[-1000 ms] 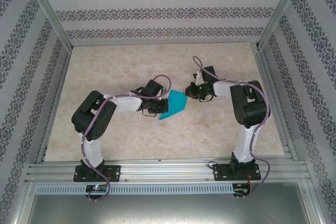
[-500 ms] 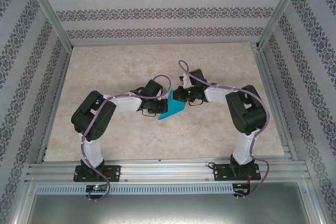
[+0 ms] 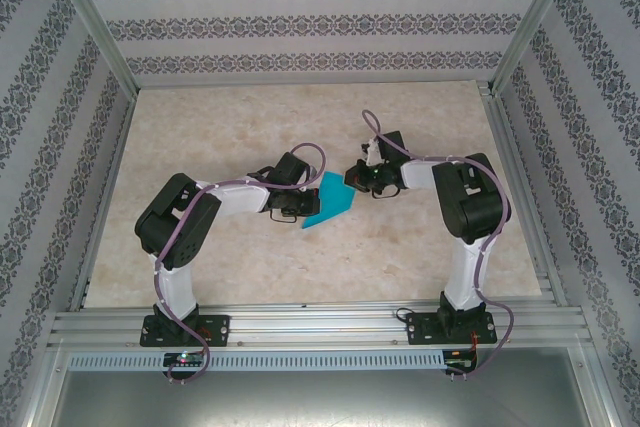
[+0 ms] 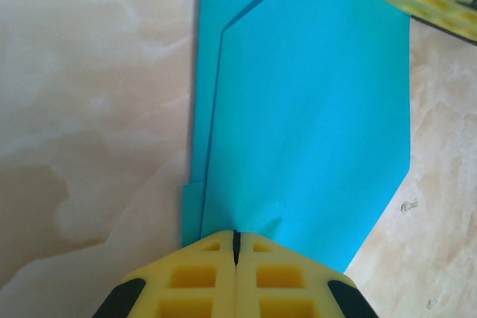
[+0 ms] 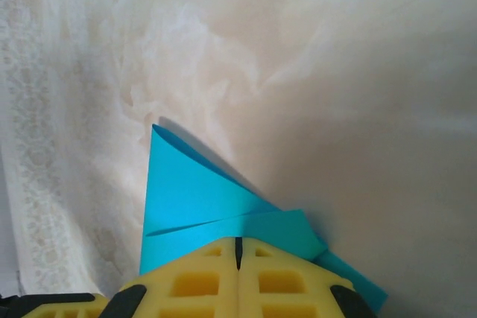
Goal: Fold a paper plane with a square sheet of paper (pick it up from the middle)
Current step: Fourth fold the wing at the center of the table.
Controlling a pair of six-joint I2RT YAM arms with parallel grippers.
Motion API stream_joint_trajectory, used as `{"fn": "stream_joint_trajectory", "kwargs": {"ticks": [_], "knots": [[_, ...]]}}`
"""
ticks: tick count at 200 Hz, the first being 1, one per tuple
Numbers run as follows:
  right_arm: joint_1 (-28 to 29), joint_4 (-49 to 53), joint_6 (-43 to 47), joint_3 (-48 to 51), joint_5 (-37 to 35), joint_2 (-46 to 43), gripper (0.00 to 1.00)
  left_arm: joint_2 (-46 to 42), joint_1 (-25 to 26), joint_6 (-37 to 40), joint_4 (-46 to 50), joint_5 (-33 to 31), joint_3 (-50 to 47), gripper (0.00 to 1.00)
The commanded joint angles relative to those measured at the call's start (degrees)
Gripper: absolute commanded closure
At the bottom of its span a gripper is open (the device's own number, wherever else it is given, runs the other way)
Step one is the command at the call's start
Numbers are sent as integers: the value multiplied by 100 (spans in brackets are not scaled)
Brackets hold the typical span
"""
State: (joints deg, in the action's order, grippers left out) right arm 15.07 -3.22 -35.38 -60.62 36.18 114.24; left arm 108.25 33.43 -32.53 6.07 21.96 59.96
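My left gripper (image 4: pixel 235 240) has its yellow pads (image 4: pixel 186 288) pressed together on the near edge of the paper (image 4: pixel 313 109), and a small pucker rises in the sheet just ahead of them. My right gripper (image 5: pixel 238 243) is likewise closed, sliding over the opposite end. Its pads also show at the top right corner of my left wrist view, sitting on the far end of the sheet.

From above, the paper (image 3: pixel 332 203) spans the gap between my left gripper (image 3: pixel 300 209) and my right gripper (image 3: pixel 355 184), near the middle of the counter (image 3: pixel 250 117). I cannot tell whether it lies flat on the surface or hangs just clear of it.

The counter is pale beige with a cloudy marble pattern. Walls (image 3: pixel 320 22) papered in grey floral bands close it in on three sides, slim aluminium posts (image 3: pixel 95 22) stand at the corners, and a metal rail (image 3: pixel 320 325) runs along the near edge under my bases.

The paper is plain teal-blue and already partly folded. One layer lies over another, leaving a narrow strip of the lower layer showing along its left side, and a slanted fold edge crosses toward the far end. Its right edge runs straight, then cuts in at an angle toward my left gripper. At my right gripper a pointed flap (image 5: pixel 186 191) sticks out, with a folded band across it just ahead of the pads.
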Motion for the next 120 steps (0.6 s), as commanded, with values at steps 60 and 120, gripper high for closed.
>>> {"fn": "stream_joint_trajectory", "kwargs": {"ticks": [60, 120], "knots": [[-409, -328, -305, 171, -689, -553, 100, 233, -20, 186, 1331, -475, -352, 100], [503, -878, -716, 594, -189, -520, 100, 196, -20, 141, 1261, -431, -332, 100]]}}
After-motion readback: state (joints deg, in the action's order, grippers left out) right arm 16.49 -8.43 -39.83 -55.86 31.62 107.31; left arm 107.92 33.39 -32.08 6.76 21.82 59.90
